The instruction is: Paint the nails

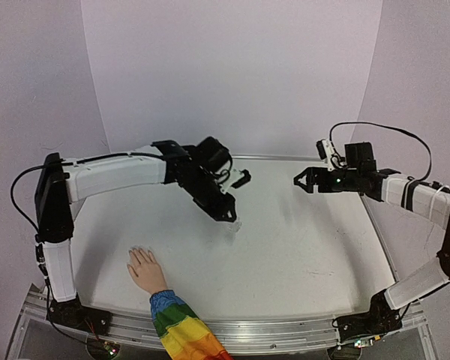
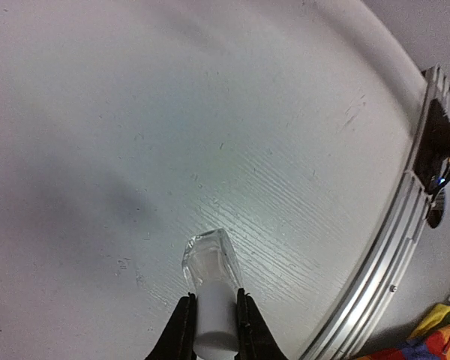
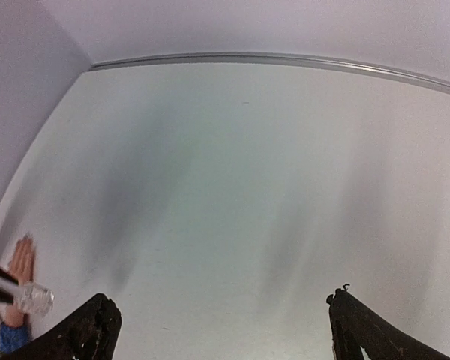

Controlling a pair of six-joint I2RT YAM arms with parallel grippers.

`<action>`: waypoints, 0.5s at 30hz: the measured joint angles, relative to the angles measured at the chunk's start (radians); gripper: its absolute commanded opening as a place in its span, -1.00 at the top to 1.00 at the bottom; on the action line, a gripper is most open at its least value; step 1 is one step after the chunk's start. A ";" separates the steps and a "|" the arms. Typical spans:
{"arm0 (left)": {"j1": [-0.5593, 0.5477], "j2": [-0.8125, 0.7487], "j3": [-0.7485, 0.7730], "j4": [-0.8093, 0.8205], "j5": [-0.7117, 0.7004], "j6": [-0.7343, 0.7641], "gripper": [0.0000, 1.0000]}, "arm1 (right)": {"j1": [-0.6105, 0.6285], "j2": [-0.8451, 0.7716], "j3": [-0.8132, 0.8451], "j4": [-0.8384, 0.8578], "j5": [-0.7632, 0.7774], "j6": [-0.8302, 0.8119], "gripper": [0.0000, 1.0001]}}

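A small skin-coloured mannequin hand (image 1: 144, 268) lies palm down at the table's front left, its rainbow sleeve (image 1: 181, 330) running off the near edge. The nails (image 1: 136, 252) tip its fingers and are too small to make out in detail. My left gripper (image 1: 229, 217) hovers over the table's middle, shut on the white cap of a small clear bottle (image 2: 210, 259), whose glass body points down toward the table. My right gripper (image 1: 298, 181) hangs in the air at the right, open and empty. In the right wrist view the hand (image 3: 20, 262) and bottle (image 3: 34, 298) show at far left.
A white table (image 1: 300, 255) with a metal rail (image 1: 285, 330) along its near edge, and pale walls behind and at both sides. In the left wrist view the rail (image 2: 375, 277) and a bit of the sleeve (image 2: 435, 337) show at lower right.
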 measured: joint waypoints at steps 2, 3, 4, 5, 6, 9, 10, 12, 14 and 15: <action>0.061 -0.068 -0.005 -0.002 0.064 0.019 1.00 | 0.066 0.042 0.033 0.026 -0.090 -0.011 -0.96; 0.092 -0.101 -0.006 -0.003 0.098 0.027 1.00 | 0.105 0.068 0.052 0.045 -0.140 -0.014 -0.96; 0.120 -0.135 -0.009 -0.003 0.133 0.038 1.00 | 0.143 0.095 0.071 0.063 -0.192 -0.016 -0.97; 0.140 -0.159 -0.013 -0.001 0.163 0.049 1.00 | 0.172 0.116 0.085 0.079 -0.232 -0.017 -0.96; 0.161 -0.187 -0.017 -0.003 0.196 0.060 1.00 | 0.212 0.142 0.100 0.109 -0.291 -0.014 -0.96; 0.209 -0.255 -0.037 -0.003 0.298 0.090 1.00 | 0.305 0.198 0.129 0.188 -0.423 -0.006 -0.96; 0.220 -0.270 -0.042 -0.003 0.330 0.099 1.00 | 0.330 0.210 0.137 0.206 -0.455 -0.004 -0.93; 0.237 -0.291 -0.051 -0.003 0.394 0.110 1.00 | 0.375 0.235 0.159 0.249 -0.506 0.004 -0.83; 0.249 -0.302 -0.054 -0.003 0.454 0.123 1.00 | 0.406 0.263 0.188 0.302 -0.545 0.019 -0.67; 0.251 -0.304 -0.054 -0.002 0.473 0.127 1.00 | 0.413 0.274 0.198 0.323 -0.560 0.027 -0.59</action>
